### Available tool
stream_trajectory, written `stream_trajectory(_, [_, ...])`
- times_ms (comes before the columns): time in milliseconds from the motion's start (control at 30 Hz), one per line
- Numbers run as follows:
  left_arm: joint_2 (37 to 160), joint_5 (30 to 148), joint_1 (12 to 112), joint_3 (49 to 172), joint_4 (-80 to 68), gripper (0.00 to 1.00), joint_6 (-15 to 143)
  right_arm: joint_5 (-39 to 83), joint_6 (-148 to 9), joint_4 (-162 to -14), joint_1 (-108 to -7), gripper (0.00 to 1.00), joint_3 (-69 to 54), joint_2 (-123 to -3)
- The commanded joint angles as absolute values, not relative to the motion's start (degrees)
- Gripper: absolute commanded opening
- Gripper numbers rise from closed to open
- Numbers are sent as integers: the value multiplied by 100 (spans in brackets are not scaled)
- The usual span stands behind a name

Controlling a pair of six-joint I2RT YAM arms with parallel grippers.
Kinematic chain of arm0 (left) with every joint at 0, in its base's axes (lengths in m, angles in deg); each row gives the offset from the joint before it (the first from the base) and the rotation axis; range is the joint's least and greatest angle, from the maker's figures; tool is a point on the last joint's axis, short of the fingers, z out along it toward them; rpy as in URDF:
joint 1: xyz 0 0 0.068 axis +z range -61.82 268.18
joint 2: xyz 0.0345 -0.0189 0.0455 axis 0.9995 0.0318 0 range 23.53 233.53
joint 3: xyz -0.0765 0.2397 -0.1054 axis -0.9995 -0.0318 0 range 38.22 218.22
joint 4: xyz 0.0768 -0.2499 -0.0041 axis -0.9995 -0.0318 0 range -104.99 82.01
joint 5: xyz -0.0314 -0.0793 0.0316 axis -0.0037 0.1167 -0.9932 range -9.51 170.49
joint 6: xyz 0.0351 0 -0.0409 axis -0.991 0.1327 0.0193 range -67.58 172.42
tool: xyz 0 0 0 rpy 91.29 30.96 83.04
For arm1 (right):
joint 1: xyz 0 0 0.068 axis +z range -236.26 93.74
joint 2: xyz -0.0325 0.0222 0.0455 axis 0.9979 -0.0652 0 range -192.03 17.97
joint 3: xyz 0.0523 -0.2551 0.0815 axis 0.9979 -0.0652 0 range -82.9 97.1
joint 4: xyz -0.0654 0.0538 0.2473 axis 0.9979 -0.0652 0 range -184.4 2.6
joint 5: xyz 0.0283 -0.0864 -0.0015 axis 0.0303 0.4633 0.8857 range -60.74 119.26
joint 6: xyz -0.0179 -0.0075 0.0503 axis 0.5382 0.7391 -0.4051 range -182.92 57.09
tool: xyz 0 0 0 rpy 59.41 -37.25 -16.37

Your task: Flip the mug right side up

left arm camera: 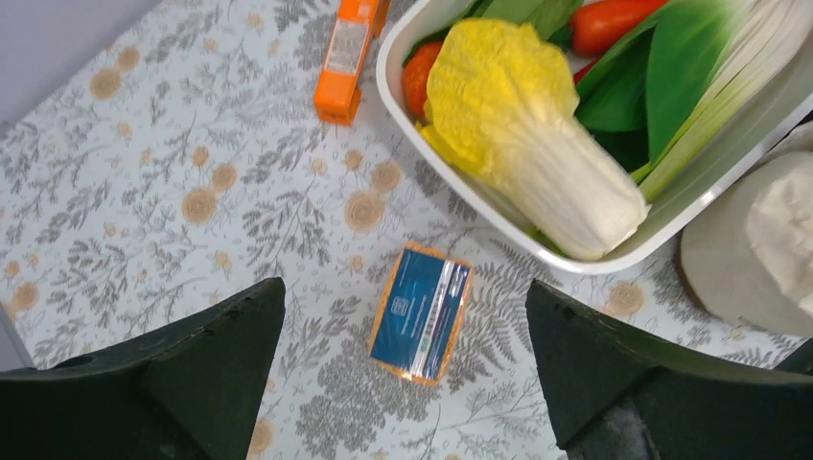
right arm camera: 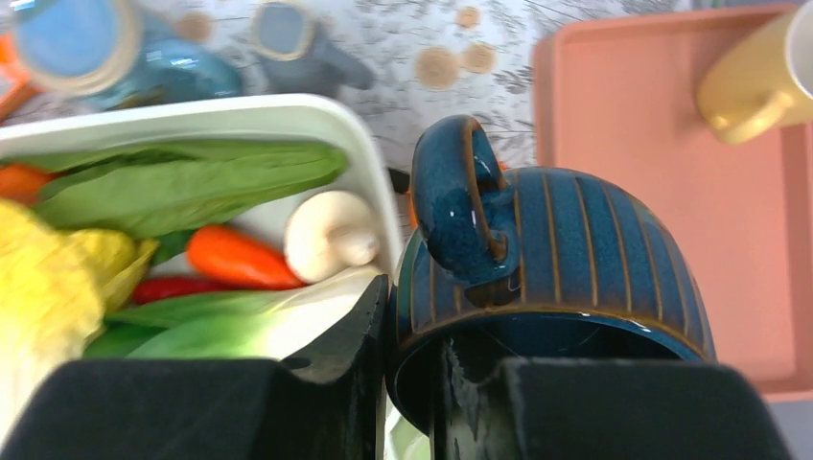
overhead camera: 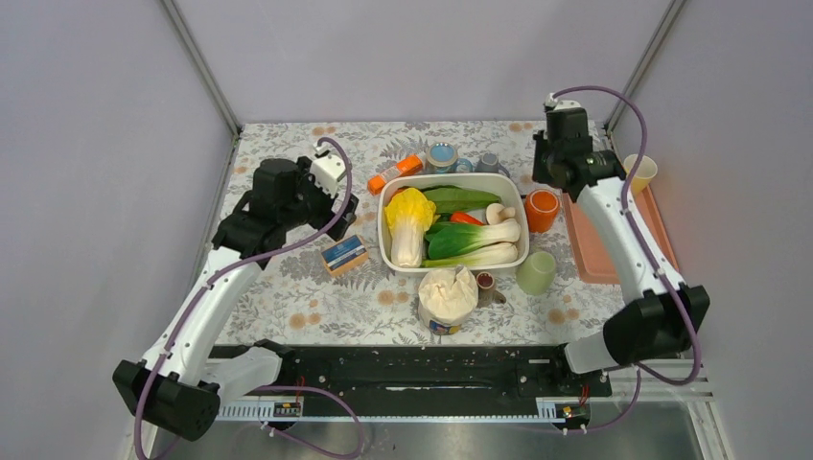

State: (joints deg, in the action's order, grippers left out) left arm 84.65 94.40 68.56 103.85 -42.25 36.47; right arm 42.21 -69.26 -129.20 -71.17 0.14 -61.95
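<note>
The blue striped mug (right arm camera: 594, 259) with a brown rim hangs in my right gripper (right arm camera: 412, 374), off the table. Its mouth faces the gripper and its handle (right arm camera: 460, 216) points to the left of its body. The gripper is shut on the rim, one finger (right arm camera: 355, 355) outside the wall and the other inside. In the top view the right gripper (overhead camera: 561, 177) is at the back right and the wrist hides the mug. My left gripper (left arm camera: 403, 297) is open and empty above a blue and orange box (left arm camera: 422, 311).
A white tub (overhead camera: 453, 180) of vegetables stands mid-table. A pink tray (overhead camera: 594, 240) with a yellow cup (overhead camera: 639, 171) lies at the right. An orange cup (overhead camera: 542, 209), a green cup (overhead camera: 536, 272), a paper-covered tub (overhead camera: 448, 297), an orange tube (overhead camera: 395, 172) and a blue upside-down mug surround the tub.
</note>
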Motion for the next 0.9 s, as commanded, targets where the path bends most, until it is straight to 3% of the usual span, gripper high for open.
stream_trajectory(0, [8278, 8917, 6876, 10082, -4258, 99, 3287, 4394, -6664, -13066, -7814, 0, 828, -6973])
stream_trajectory(333, [8514, 8771, 6877, 9669, -4181, 99, 3168, 3673, -6649, -13066, -8927, 0, 1991, -8796])
stream_trajectory(867, [8982, 8696, 6876, 9535, -4074, 99, 3080, 2801, -6764, -14069, -9709, 0, 4543, -11436])
